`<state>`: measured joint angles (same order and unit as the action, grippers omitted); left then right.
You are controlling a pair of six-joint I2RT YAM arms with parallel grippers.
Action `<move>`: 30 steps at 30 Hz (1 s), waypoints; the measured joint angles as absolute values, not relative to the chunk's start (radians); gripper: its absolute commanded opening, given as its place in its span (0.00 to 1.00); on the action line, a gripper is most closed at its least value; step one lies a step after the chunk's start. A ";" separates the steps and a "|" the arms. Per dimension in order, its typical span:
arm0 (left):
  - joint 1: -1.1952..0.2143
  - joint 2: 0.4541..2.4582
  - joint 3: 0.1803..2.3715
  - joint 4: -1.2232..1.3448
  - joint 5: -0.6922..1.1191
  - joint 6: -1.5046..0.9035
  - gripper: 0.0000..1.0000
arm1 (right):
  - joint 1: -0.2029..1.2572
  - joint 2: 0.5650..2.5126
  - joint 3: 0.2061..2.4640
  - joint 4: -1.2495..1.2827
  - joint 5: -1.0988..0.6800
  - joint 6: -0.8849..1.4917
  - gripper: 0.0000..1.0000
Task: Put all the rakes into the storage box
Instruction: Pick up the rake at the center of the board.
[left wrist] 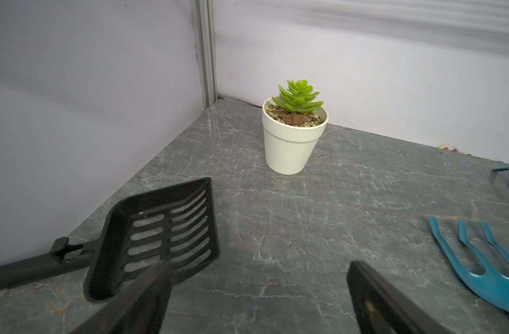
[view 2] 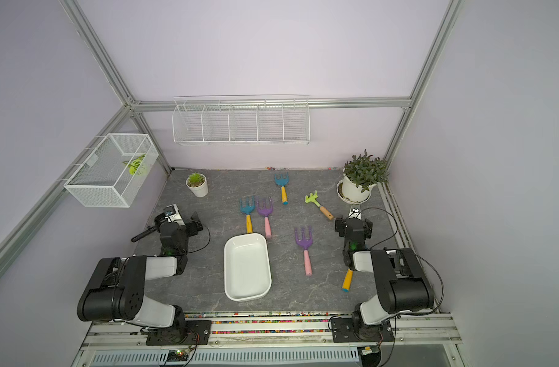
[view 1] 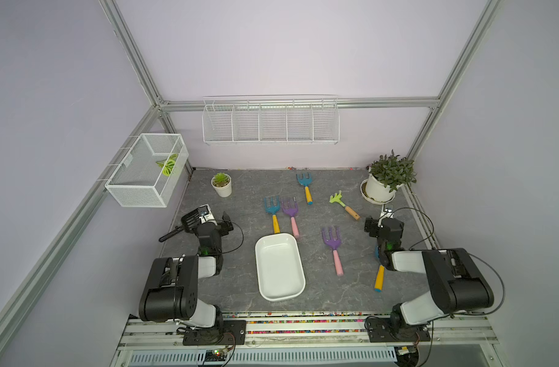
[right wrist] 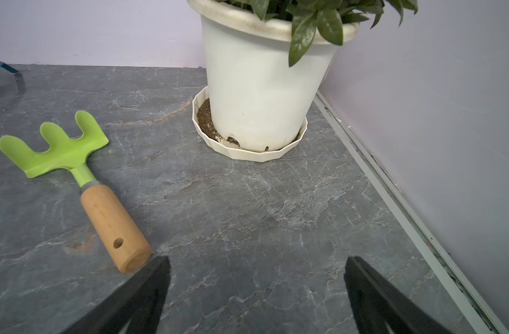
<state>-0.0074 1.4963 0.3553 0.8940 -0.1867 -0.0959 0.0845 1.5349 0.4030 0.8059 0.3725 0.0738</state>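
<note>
A grey marbled tabletop is being enclosed by plain lilac walls and silver aluminium frame rails, joining at eleven and one o'clock.

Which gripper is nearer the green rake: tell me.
Right. The right gripper hovers close beside the green rake; the left gripper is across the table, by the black scoop.

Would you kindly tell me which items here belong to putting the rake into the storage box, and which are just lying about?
Job: storage box; green rake; right gripper, open beside it; perhaps blue forks and purple forks.
Lying about: black scoop; succulent pot; large potted plant; mesh basket; wire rack.
</note>
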 measured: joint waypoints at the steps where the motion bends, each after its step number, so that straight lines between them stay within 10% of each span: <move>1: -0.007 1.496 0.355 0.894 -0.187 -0.096 1.00 | 0.084 1.535 0.403 0.806 0.373 0.073 0.99; 22: -0.008 1.494 0.357 0.892 -0.203 -0.096 1.00 | 0.084 1.526 0.399 0.805 0.373 0.077 0.99; 30: -0.008 1.354 0.733 0.282 -0.365 -0.274 1.00 | 0.075 1.221 0.456 0.517 0.447 0.164 0.99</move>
<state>-0.0078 1.3540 0.7330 0.2825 -0.3653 -0.2745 0.0750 1.2205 0.4561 0.5175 0.4469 0.1642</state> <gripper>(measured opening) 0.994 0.992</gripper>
